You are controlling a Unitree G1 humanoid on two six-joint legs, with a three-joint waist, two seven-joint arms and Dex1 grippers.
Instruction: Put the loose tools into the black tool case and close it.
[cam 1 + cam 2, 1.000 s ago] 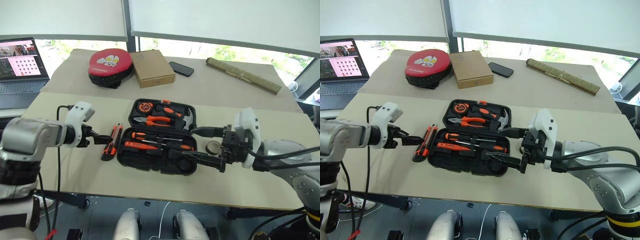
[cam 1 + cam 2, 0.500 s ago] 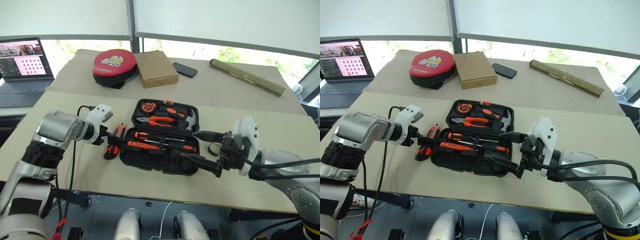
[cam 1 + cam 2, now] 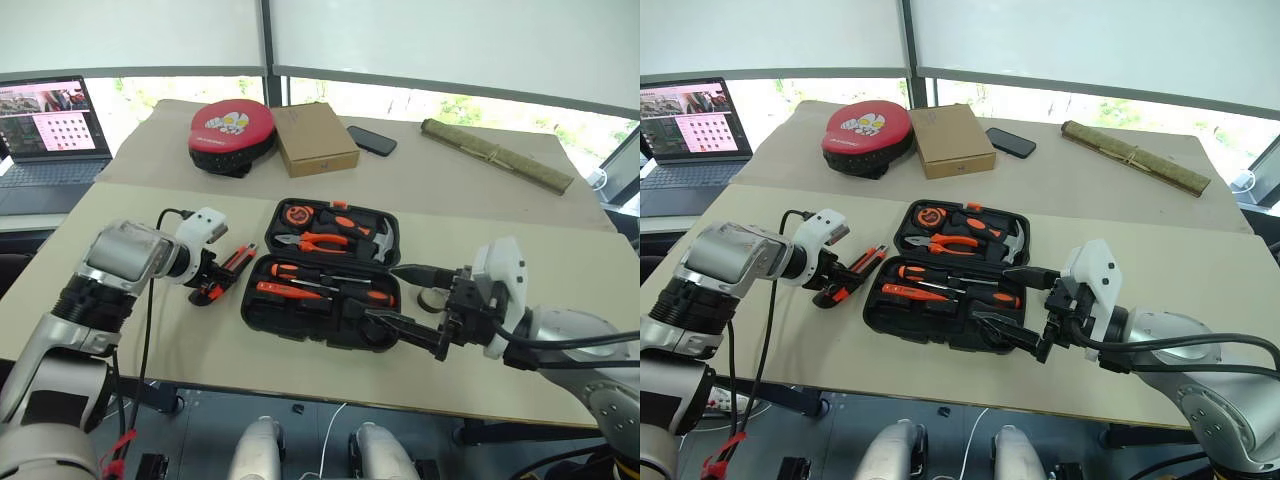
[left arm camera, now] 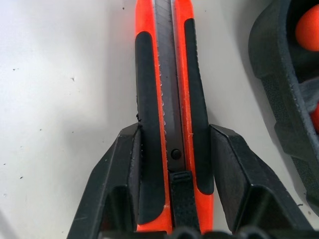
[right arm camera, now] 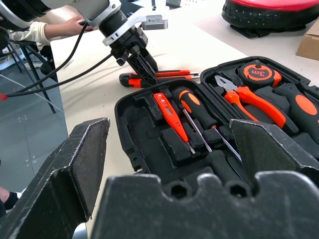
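Left gripper (image 4: 172,164) had its fingers pressed on both sides of the utility knife (image 4: 169,99), on the table (image 3: 300,370) just beside the open black tool case (image 3: 322,318). Right gripper (image 3: 410,305) hovered with fingers spread wide, empty, at the case's near corner.

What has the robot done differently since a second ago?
The left gripper has come down over the utility knife beside the black tool case, and its fingers have narrowed to straddle the handle. The right gripper stays wide open near the case, and the tools inside are unmoved.
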